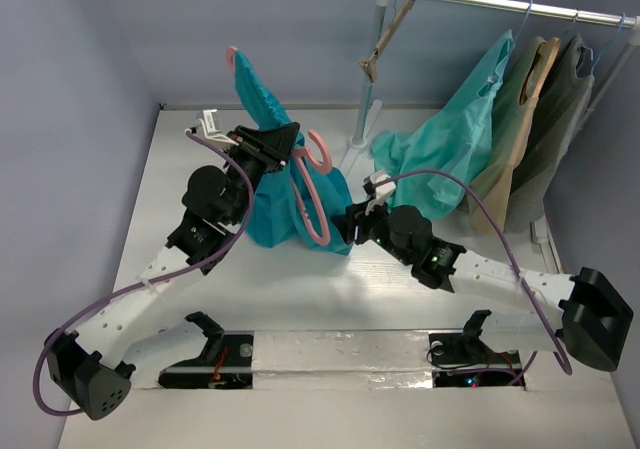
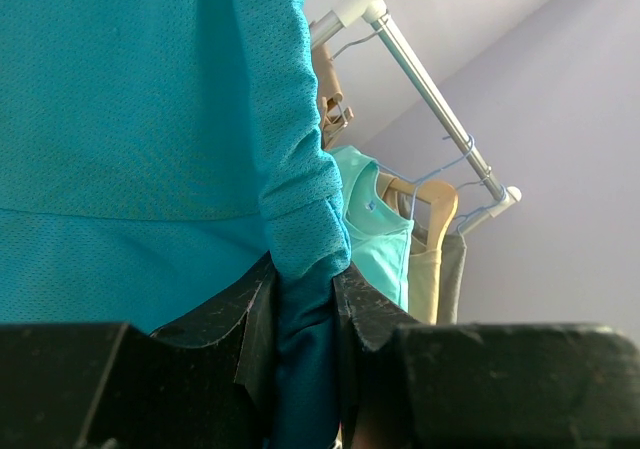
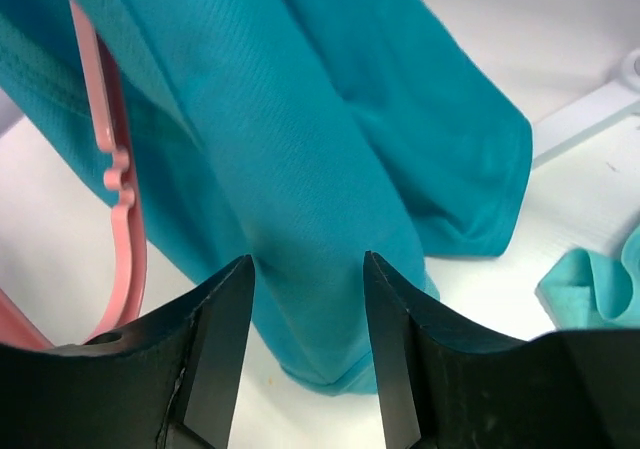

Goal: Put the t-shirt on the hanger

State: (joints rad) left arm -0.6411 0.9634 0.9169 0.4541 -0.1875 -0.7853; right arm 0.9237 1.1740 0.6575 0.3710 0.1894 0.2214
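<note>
The teal-blue t-shirt (image 1: 272,204) hangs bunched from my left gripper (image 1: 284,141), which is shut on a fold of it and holds it above the table. The left wrist view shows the cloth (image 2: 150,119) pinched between the jaws. The pink hanger (image 1: 312,194) lies against the shirt's right side, its hook curling near my left gripper; a pink tip (image 1: 232,57) pokes out at the shirt's top. My right gripper (image 1: 352,225) is open just right of the shirt's lower edge. In the right wrist view the shirt (image 3: 330,159) fills the gap ahead of the jaws, with the hanger (image 3: 125,229) at left.
A clothes rail (image 1: 500,4) stands at the back right with a mint-green garment (image 1: 450,144), tan and olive garments (image 1: 540,119) and a wooden hanger (image 1: 378,44). The rail's white post foot (image 1: 358,149) stands just behind the shirt.
</note>
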